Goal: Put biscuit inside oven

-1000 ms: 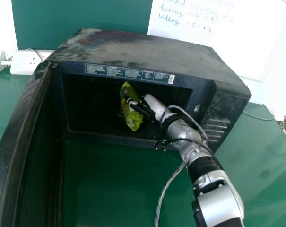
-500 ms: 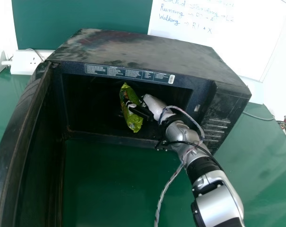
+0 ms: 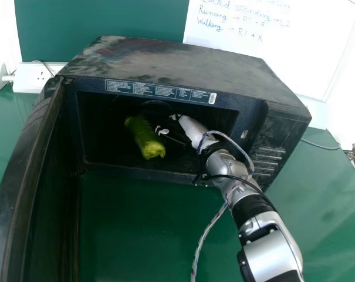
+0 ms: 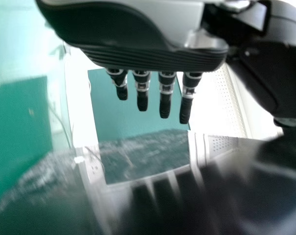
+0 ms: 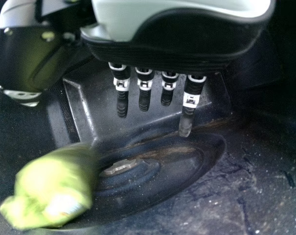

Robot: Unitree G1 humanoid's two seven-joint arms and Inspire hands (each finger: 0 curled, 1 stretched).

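Note:
Inside the dark cavity of the black oven [image 3: 177,59], my right hand [image 3: 174,138] has its fingers extended and holds nothing. Just left of it in the head view is the green biscuit packet [image 3: 145,138], tilted and apart from the fingers. In the right wrist view the right hand [image 5: 144,88] shows straight fingers, and the biscuit packet [image 5: 55,188] is blurred near the round recess of the oven floor [image 5: 265,196]. My left hand [image 4: 165,95] has straight fingers and is empty, by the dark oven door [image 4: 226,196].
The oven door [image 3: 19,188] stands wide open on the left side of the head view. The oven rests on a green table [image 3: 136,229]. A white socket box [image 3: 30,78] is behind it at left, and a whiteboard [image 3: 318,47] stands behind at right.
My right hand's fingers have opened and let go of the biscuit packet. The packet has moved left, away from the hand, and turned, while the right arm has barely moved.

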